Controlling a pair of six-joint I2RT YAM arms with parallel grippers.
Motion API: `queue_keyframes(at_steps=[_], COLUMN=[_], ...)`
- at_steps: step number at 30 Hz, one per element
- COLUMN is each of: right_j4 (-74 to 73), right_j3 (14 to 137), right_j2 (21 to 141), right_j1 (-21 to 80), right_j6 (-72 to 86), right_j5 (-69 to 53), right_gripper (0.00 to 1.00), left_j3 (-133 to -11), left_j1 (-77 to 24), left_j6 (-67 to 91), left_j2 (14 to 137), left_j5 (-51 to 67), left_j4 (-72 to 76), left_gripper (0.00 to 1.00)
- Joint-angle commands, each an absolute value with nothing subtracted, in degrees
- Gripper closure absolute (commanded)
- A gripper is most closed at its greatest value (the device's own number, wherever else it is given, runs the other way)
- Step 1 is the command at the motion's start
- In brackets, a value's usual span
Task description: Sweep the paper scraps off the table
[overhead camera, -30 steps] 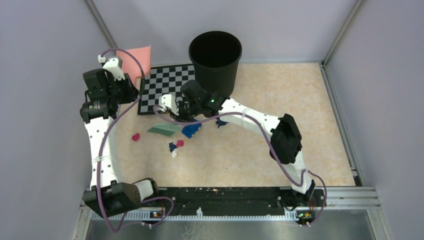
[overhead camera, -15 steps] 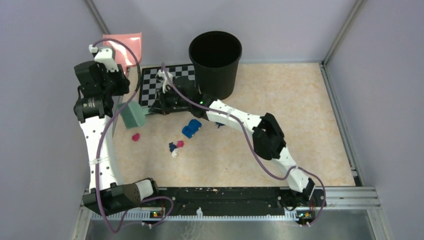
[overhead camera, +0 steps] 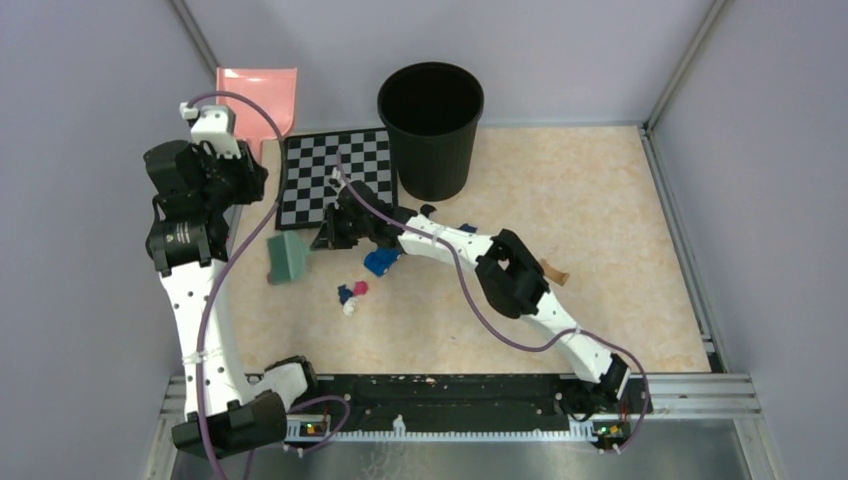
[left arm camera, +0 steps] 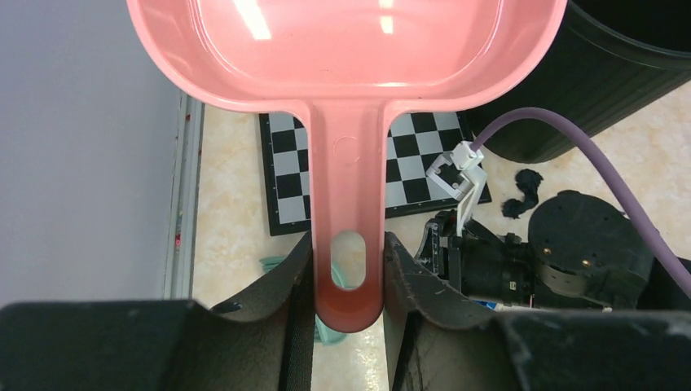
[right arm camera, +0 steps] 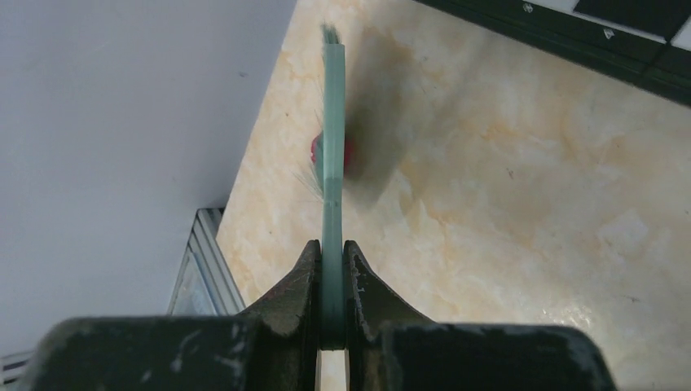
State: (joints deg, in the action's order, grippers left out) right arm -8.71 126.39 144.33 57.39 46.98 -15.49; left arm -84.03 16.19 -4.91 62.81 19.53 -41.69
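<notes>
My left gripper (overhead camera: 238,150) is shut on the handle of the pink dustpan (overhead camera: 257,95) and holds it up at the far left; the wrist view shows the handle (left arm camera: 349,277) between the jaws. My right gripper (overhead camera: 318,238) is shut on the grey-green hand brush (overhead camera: 288,256), which stands on edge on the table (overhead camera: 600,200). The brush (right arm camera: 332,163) covers most of a red scrap (right arm camera: 349,152). A blue scrap (overhead camera: 380,262) and a blue, pink and white cluster (overhead camera: 350,295) lie right of the brush. A black scrap (overhead camera: 428,210) and a tan scrap (overhead camera: 553,272) lie further right.
A black bin (overhead camera: 430,125) stands at the back centre, with a checkerboard mat (overhead camera: 335,175) to its left. Grey walls and metal rails close in the table on the left, back and right. My right arm stretches across the middle.
My right gripper swung the brush left across the table and then nearer, onto the red scrap. My left arm lifted the dustpan higher and further back.
</notes>
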Motion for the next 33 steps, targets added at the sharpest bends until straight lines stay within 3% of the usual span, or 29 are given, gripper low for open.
queue_keyframes(at_steps=[1,9,16,33], right_j4=[-11.67,-14.16,-19.33,-30.02], right_j3=[121.04,97.76,87.88,61.79], right_j2=[137.12,122.65,113.15,83.24], right_j1=[57.12,53.7,51.95,46.42], right_j6=[45.9,35.3,23.07,0.27], right_j5=[-16.1,-18.56,-21.43,-6.5], right_gripper=[1.0,1.0,1.0,1.0], left_j3=[-82.67,-81.95,-83.45,-84.08], left_j1=[16.58,16.55,16.55,12.14], left_j6=[-6.64,-15.29,-20.6,-32.8], left_j2=[60.02,61.33,63.66,72.11], left_j5=[21.73,21.91,20.56,25.4], left_j4=[-40.87,-44.33,-43.72,-51.47], left_gripper=[1.0,1.0,1.0,1.0])
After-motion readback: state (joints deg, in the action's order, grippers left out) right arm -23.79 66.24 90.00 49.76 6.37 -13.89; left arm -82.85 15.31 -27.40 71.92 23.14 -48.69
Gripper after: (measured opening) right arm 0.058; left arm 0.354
